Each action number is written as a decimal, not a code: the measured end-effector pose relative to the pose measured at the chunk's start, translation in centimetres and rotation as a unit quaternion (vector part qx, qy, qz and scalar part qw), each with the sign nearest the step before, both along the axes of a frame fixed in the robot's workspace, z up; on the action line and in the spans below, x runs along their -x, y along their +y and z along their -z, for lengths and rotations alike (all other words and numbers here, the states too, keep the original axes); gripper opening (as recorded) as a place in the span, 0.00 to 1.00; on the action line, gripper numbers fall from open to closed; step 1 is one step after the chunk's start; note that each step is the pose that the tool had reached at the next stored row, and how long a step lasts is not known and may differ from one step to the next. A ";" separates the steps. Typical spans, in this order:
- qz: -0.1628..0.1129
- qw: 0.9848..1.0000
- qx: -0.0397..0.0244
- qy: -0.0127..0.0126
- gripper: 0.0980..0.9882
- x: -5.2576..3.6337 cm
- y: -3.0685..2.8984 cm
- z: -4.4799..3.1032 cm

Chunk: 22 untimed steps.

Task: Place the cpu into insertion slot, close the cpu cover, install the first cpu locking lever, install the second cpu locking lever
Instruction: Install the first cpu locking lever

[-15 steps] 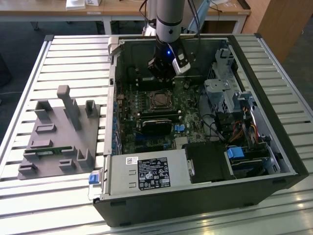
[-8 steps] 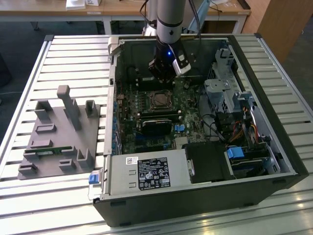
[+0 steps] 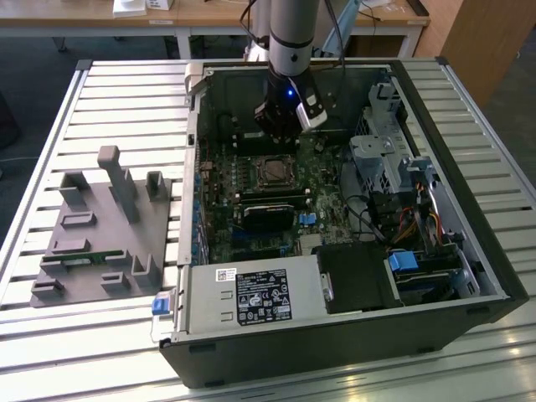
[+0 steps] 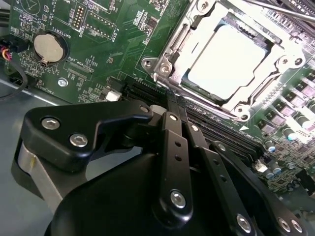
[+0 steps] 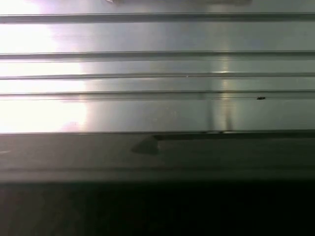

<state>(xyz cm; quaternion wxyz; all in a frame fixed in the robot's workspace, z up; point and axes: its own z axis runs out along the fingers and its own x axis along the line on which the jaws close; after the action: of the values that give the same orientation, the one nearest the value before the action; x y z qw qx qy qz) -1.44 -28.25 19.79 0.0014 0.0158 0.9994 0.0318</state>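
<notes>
One arm reaches down into an open computer case that lies on a ribbed metal surface, and its gripper hangs just above the green motherboard, near the insertion slot and on its far side in the exterior view.

In the second wrist view the cpu sits flat inside the insertion slot — its pale silver top shows bright under the light. The cpu cover lies closed over it, a silver frame around the chip's edges with the chip showing through the cut-out middle. A thin metal lever runs along one side of the socket; whether it is latched cannot be told.

The jaws appear in that same view as black linkage bars and a narrow black finger close to the camera, and they are pressed together; nothing is seen between them. A round coin battery sits on the board well apart from the socket.

To the exterior view's left of the case, a grey fixture block with upright pegs rests on the surface.
</notes>
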 end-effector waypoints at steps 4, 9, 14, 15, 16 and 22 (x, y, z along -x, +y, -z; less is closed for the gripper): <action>0.000 1.000 0.000 0.001 0.01 0.01 -0.01 0.16; 0.000 1.000 -0.004 0.001 0.01 0.00 -0.01 0.26; 0.000 1.000 -0.014 0.002 0.01 0.07 -0.16 0.39; 0.000 1.000 -0.014 0.003 0.01 0.08 -0.17 0.39; 0.000 1.000 -0.014 0.003 0.01 0.08 -0.18 0.38; 0.000 1.000 -0.017 0.001 0.01 -0.03 0.03 -0.14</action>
<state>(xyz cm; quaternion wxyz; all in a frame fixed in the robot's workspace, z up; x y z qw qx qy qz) -1.41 -28.22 19.94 0.0005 0.0159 0.9987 0.0491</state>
